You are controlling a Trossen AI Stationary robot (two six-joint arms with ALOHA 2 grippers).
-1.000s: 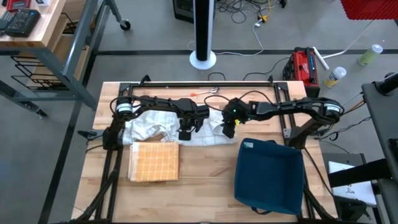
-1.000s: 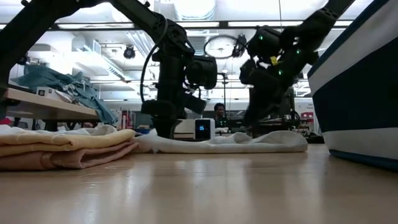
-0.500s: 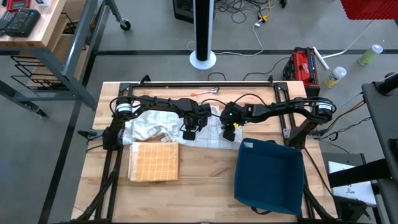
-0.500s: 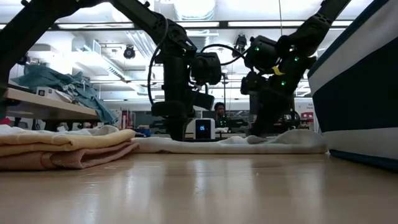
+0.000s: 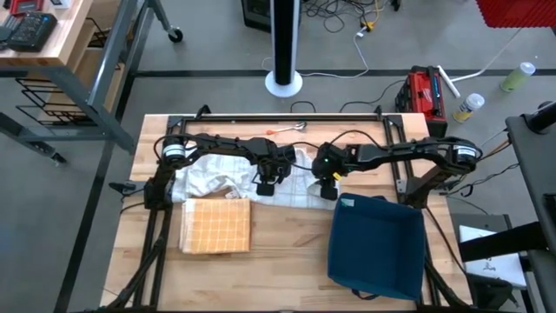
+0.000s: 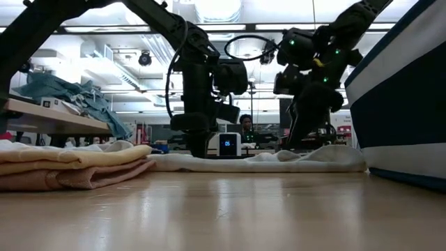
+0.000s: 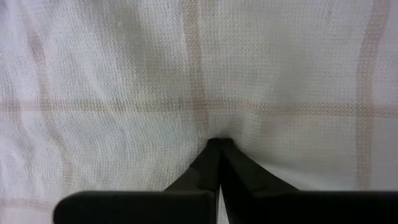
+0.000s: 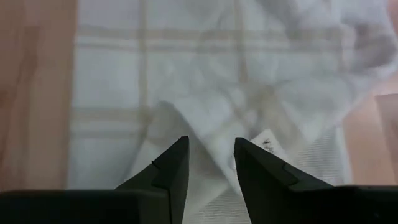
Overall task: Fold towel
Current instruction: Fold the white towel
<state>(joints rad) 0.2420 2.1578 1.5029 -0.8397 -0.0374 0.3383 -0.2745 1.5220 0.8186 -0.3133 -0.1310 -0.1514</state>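
A white towel [image 5: 217, 174] with faint beige checks lies spread and rumpled across the table's far middle, flat on the wood. My left gripper [image 5: 263, 186] points straight down onto the towel's middle and is shut [image 7: 217, 143]. My right gripper [image 5: 331, 193] slants down over the towel's right end and is open. In the right wrist view a raised crease of cloth [image 8: 205, 134] lies ahead of the gap between its two fingers [image 8: 211, 152]. A small tag [image 8: 266, 144] shows on a turned-over corner there. My left gripper sets its shut fingertips [image 7: 210, 149] on the towel's middle [image 7: 214, 127] from above, pointing down. The cloth there lies flat on the table. Whether any cloth is caught between the tips cannot be seen. My right gripper: I cannot tell whether its fingers touch the towel.
A folded orange checked towel [image 5: 215, 226] lies near the left, close to the white towel's near edge. A dark blue bin [image 5: 375, 246] stands at the near right, just beside my right gripper. A small orange-handled tool [image 5: 287, 129] lies at the far edge.
My right gripper has gone slightly toward the table's near edge. The towel's right end has been drawn out toward the bin and lies flatter and longer than before. My left gripper has tipped more upright and stayed on the towel's middle.
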